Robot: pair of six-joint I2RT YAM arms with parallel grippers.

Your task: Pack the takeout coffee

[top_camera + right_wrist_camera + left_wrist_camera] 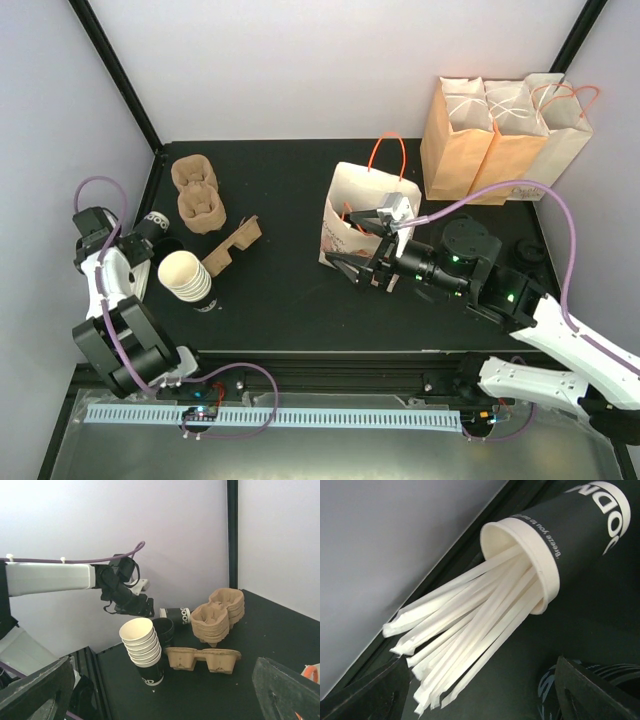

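1. Step in hand, as judged: fetching the takeout coffee (162, 628). This was taken to be the black cup with the dark top. It stood just below the left claw (482, 665), close against the stack of white cups (142, 642).
2. The left wrist view faced the straw cup (570, 535), which lay tilted directly ahead of the fingers. The aim needed shifting down onto the coffee.
3. Recommended: grip the cup wall squarely below the lid, lift it upright, and keep clear of the stack and the straws.
4. Left claw: fingers well apart, nothing between them, nothing touched.
5. Right claw (341, 237): fully spread at the mouth of the white bag (345, 190), holding nothing. Contact with the bag could not be determined.
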